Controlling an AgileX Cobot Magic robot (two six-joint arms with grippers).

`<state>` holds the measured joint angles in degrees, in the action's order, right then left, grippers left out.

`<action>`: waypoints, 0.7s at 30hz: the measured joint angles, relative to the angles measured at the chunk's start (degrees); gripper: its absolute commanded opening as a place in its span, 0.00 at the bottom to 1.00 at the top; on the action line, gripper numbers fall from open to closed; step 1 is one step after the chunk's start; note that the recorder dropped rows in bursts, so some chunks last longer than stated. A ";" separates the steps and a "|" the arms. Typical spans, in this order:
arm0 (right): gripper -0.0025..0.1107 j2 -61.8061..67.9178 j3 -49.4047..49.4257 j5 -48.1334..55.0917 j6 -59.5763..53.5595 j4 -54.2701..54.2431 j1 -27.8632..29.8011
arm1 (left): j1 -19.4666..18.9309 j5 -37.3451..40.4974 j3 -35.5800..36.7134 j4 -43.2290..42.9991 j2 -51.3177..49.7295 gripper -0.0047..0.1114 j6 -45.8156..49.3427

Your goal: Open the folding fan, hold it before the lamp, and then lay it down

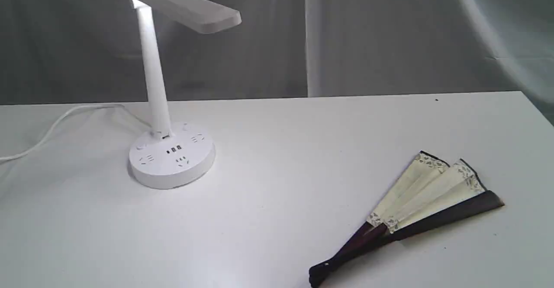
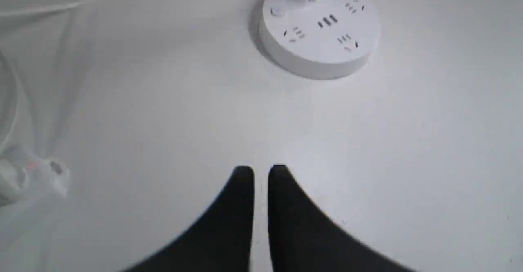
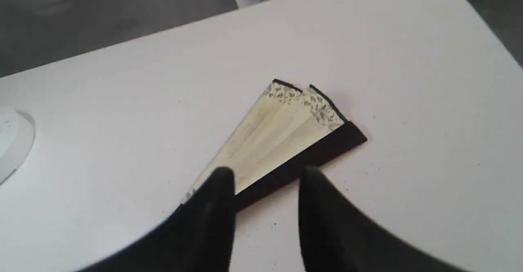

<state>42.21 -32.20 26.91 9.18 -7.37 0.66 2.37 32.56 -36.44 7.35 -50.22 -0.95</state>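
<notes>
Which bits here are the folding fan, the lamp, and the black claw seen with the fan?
folding fan (image 1: 424, 188): exterior view, on the cream pleated leaf.
lamp (image 1: 154, 80): exterior view, midway up the white stem.
right gripper (image 3: 265, 174): right wrist view, midway between its two black fingertips.

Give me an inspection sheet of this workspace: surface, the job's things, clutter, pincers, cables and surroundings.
Surface: white table, a few dark specks.
Job's things: large cream paper folding fan with dark maroon guards lies flat, only partly spread; white plastic desk lamp with flat head and round socket base stands upright, apart from the fan, seemingly lit.
Clutter: blurred white object in the left wrist view, not identifiable.
Pincers: left pincer shut to a slit, empty, over bare table before the lamp's base; right pincer open, poised over the fan.
Cables: white cord trails from the lamp's base across the table.
Surroundings: grey cloth backdrop.
</notes>
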 measured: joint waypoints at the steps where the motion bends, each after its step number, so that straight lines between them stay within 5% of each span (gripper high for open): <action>1: 0.33 0.92 -0.44 0.30 -0.15 -0.08 0.00 | 0.00 0.00 -0.29 0.49 -1.35 0.14 0.26; 15: 0.33 20.21 -7.46 4.42 -10.49 -13.75 0.00 | 0.00 6.49 -6.55 9.08 -13.54 0.17 9.38; 21: 0.33 27.27 -11.24 4.83 -12.28 -15.00 -1.22 | 5.48 6.49 -6.76 6.54 -16.54 0.15 9.83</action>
<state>69.48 -43.44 31.74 -3.10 -22.37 -0.56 7.85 39.05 -43.21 13.89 -66.76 8.88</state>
